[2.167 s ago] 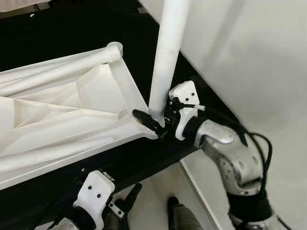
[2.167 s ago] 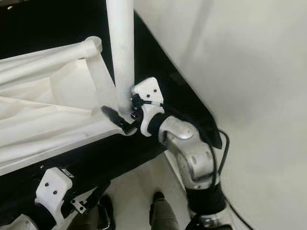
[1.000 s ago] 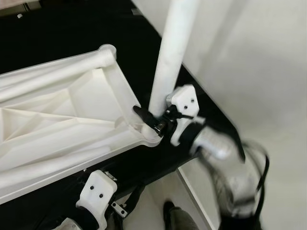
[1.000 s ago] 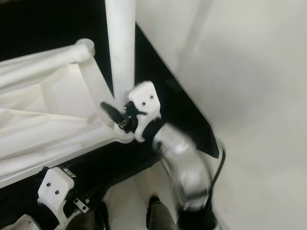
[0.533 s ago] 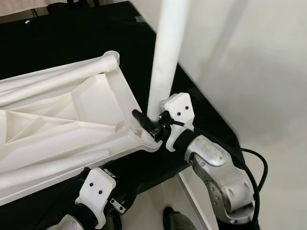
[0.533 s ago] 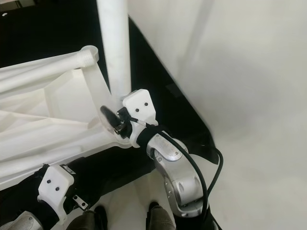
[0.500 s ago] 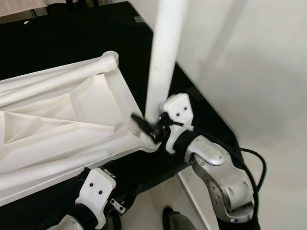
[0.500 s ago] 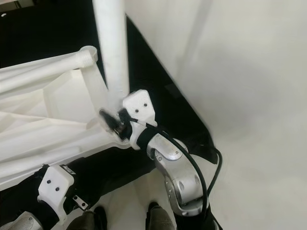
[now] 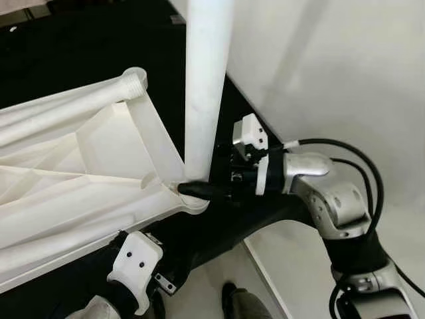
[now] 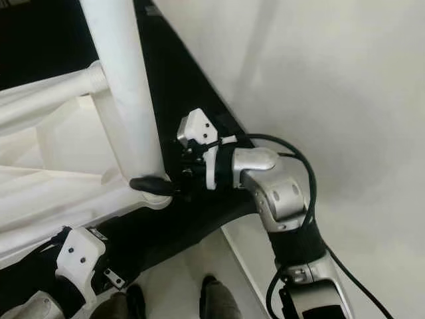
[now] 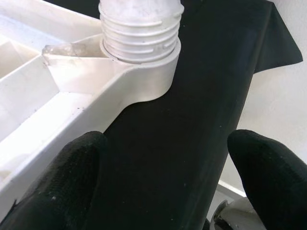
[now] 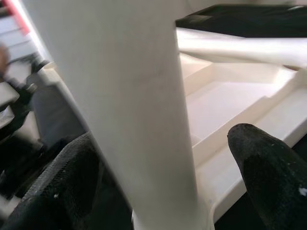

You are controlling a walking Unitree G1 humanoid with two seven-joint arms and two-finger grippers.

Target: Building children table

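The white table top [image 9: 73, 166] lies upside down on a black cloth. A white leg [image 9: 202, 86] stands upright in the round socket at its near right corner. My right gripper [image 9: 197, 189] is at the foot of that leg. In the right wrist view its fingers [image 12: 268, 182] straddle the leg [image 12: 129, 110] with a gap on one side, so it is open. My left gripper [image 11: 163, 187] is low under the near edge, open and holding nothing. It faces a threaded leg end [image 11: 140, 28] seated in a corner socket. Another leg [image 9: 66, 109] lies along the far rim.
The black cloth [image 9: 86, 46] ends just right of the corner, where pale floor [image 9: 332, 80] begins. A black cable [image 9: 368, 179] loops off my right forearm. Dark shoes [image 9: 232, 302] show at the bottom near the cloth's edge.
My right wrist has rolled around the foot of the leg, so one finger now lies flat in front of the socket. The camera has shifted, and the leg stays in its corner.
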